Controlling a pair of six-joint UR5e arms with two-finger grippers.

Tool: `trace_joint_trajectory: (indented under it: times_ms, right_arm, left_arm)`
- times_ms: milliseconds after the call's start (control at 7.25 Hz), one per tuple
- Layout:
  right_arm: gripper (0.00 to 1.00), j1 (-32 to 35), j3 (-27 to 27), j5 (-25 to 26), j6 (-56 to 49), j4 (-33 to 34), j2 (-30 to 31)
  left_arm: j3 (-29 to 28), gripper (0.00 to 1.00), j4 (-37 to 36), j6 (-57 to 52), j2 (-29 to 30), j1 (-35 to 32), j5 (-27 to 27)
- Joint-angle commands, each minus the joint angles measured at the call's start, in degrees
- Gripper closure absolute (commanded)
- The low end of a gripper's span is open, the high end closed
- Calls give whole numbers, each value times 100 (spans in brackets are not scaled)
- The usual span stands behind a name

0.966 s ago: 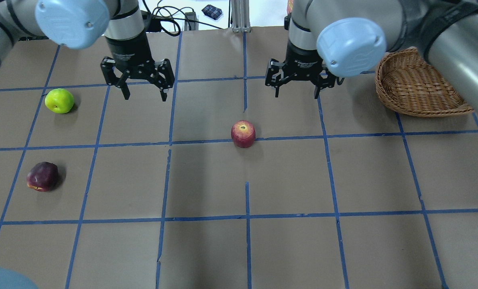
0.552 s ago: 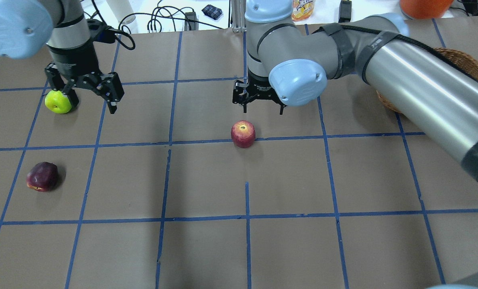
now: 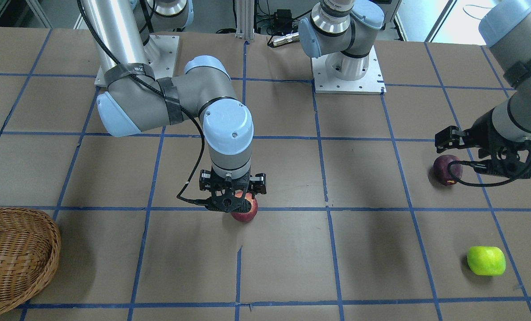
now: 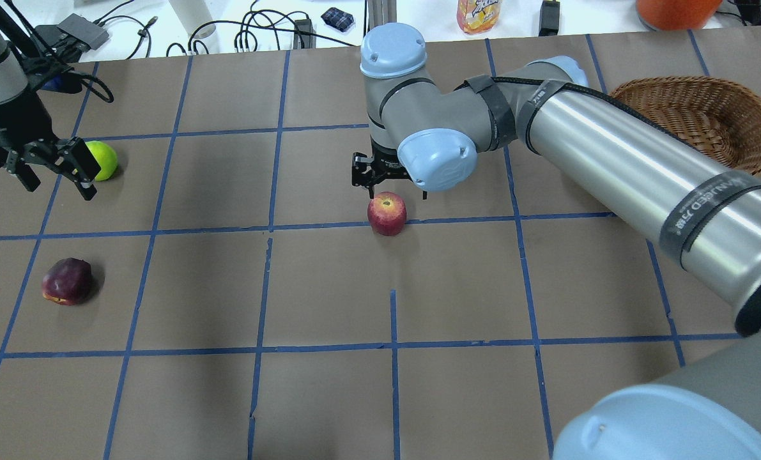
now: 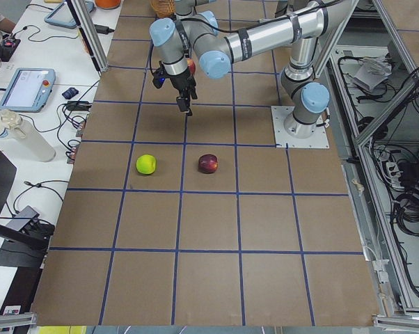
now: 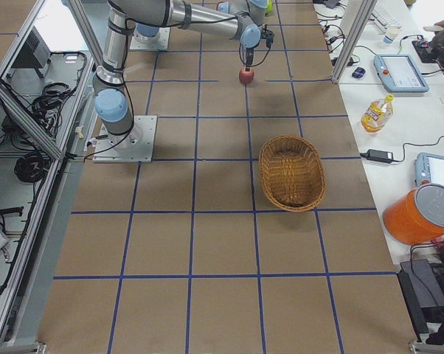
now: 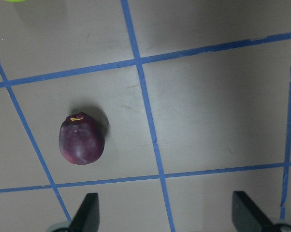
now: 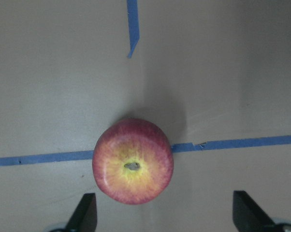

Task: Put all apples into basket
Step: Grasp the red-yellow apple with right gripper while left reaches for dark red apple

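Observation:
The red apple (image 4: 386,214) (image 3: 245,210) sits mid-table on a blue tape line. My right gripper (image 4: 390,185) (image 3: 232,198) is open just above it; in the right wrist view the apple (image 8: 133,161) lies left of centre between the fingertips (image 8: 87,212). The maroon apple (image 4: 67,281) (image 3: 446,169) and the green apple (image 4: 103,160) (image 3: 486,261) lie at the table's left. My left gripper (image 4: 55,181) (image 3: 483,154) is open and empty, held above the table near them; its wrist view looks down on the maroon apple (image 7: 81,140). The wicker basket (image 4: 706,115) (image 3: 11,254) is empty.
The brown table (image 4: 457,287) carries a grid of blue tape. Cables (image 4: 259,32), a drink bottle (image 4: 478,13) and an orange container (image 4: 674,9) sit beyond the far edge. My right arm (image 4: 610,160) stretches across the table's right half in front of the basket.
My right gripper has moved left and down to just above the red apple. My left gripper has moved left past the green apple. The apples have not moved.

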State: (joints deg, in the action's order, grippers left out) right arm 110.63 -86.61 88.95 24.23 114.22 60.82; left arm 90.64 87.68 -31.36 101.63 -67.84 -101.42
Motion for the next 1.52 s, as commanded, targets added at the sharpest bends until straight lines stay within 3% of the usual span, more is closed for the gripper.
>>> trace_joint_trajectory:
  times_ms: [0, 414, 552, 828, 966, 1103, 1379]
  right_arm:
    - [0, 3, -5, -262, -15, 531, -325]
    - [0, 3, -23, -264, -33, 514, -405]
    - [0, 11, -110, -264, -15, 522, -448]
    - [0, 20, -277, -334, -24, 601, -439]
    - [38, 12, -251, -343, 2, 628, -405]
    - [99, 3, -234, -360, 37, 628, -379]
    - [100, -41, -207, -404, 46, 619, -186]
  left_arm:
    - [1037, 4, -1832, -1173, 76, 637, 52]
    - [2402, 4, -3815, -1979, 312, 1193, 235]
    - [2684, 0, -3889, -1979, 348, 1299, 507]
    - [2765, 0, -4030, -2015, 462, 1326, 282]
    - [2757, 0, -4057, -2015, 497, 1335, 159]
    - [2757, 0, -4057, -2023, 515, 1335, 132]
    - [2775, 0, -4048, -2023, 515, 1344, 131]
